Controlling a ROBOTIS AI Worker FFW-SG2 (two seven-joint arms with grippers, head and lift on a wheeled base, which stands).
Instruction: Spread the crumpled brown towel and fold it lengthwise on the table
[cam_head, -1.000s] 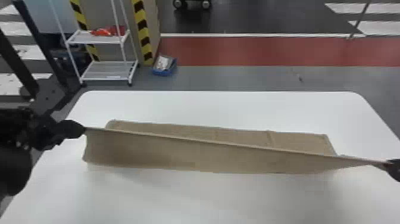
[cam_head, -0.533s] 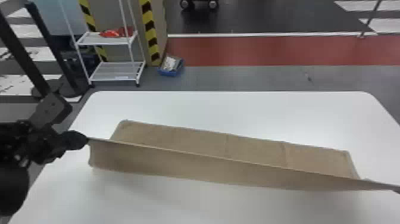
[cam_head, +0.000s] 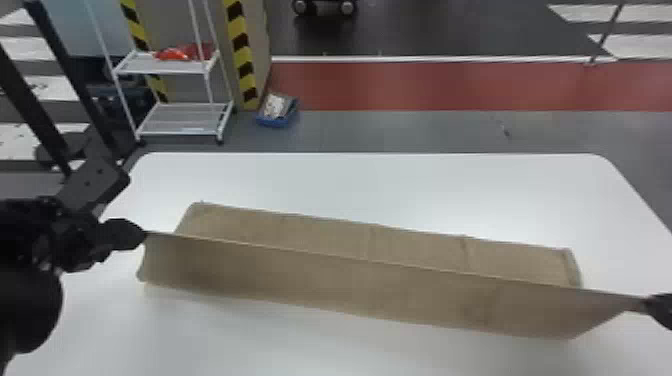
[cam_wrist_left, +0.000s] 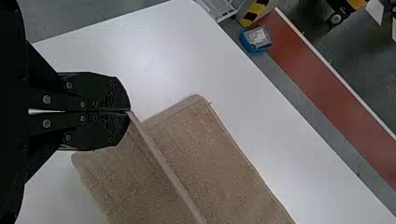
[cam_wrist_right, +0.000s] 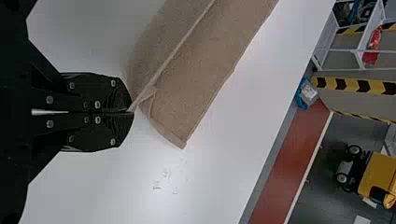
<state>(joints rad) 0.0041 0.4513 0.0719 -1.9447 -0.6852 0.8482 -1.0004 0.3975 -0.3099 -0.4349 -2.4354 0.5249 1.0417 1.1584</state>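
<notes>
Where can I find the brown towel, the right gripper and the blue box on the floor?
Brown towel (cam_head: 320, 281): head view, on its raised near side, below the held edge.
Right gripper (cam_wrist_right: 130, 112): right wrist view, on the left side.
Blue box (cam_head: 271, 122): head view, on its near wall.

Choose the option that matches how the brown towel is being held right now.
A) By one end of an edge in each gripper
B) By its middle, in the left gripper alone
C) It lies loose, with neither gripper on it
A: the left gripper and the right gripper each pinch one end of the towel's raised edge, drawn taut between them.
</notes>
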